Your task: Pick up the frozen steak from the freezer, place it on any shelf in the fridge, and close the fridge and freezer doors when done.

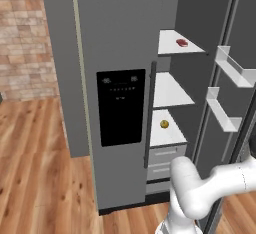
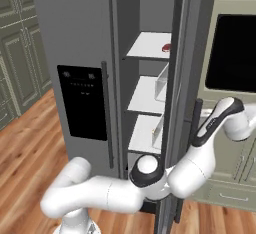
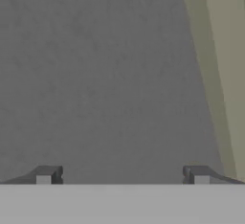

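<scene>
The red steak (image 1: 182,42) lies on the top shelf (image 1: 172,48) of the fridge compartment; in the right base view the steak (image 2: 166,47) peeks out past the door's edge. The fridge door (image 2: 182,78) stands open, while the freezer door (image 1: 120,103) with its black dispenser panel is shut. My arm (image 2: 220,120) reaches around the outer side of the open fridge door. In the hand view my gripper (image 3: 122,175) is open, its fingertips (image 3: 44,176) spread wide and close to the door's flat grey outer face, holding nothing.
A yellow fruit (image 1: 164,123) sits on the lowest fridge shelf, above the drawers (image 1: 165,160). Door bins (image 1: 232,68) line the inside of the open door. A wall oven (image 2: 235,53) and green cabinets stand right of the fridge. Wooden floor (image 1: 40,168) spreads to the left.
</scene>
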Available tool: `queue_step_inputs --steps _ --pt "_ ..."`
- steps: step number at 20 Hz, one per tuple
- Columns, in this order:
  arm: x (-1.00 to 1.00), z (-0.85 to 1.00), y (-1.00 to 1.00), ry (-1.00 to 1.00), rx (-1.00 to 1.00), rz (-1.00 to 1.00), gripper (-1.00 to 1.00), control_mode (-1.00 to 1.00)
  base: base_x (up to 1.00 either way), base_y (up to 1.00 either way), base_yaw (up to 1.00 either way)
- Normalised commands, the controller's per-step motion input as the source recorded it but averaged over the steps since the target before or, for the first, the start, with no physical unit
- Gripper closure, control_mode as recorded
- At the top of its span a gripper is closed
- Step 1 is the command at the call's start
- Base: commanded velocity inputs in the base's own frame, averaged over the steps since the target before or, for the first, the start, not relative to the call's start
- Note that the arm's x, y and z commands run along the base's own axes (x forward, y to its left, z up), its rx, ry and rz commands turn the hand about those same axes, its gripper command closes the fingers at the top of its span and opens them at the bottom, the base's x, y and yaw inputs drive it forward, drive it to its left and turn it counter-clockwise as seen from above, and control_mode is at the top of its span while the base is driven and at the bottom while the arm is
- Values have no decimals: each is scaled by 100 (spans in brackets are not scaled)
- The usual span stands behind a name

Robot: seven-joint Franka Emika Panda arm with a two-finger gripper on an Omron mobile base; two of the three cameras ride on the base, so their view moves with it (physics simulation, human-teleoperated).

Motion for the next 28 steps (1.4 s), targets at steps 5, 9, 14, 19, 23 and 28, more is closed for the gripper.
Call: queue_step_inputs --steps 5,9,14,19,23,28 --pt "-47 -44 100 -34 0 0 -100 -100 0 0 0" --pt "-4 -2 100 -19 2 0 -100 -100 0 0 0" --pt "0 2 100 -16 0 -1 -100 -100 0 0 0" --pt "36 14 100 -14 0 -18 -100 -100 0 0 0" --pt "84 42 100 -2 -5 -34 -100 -100 0 0 0" --pt "98 34 97 0 -17 -47 -100 -100 0 0 0"
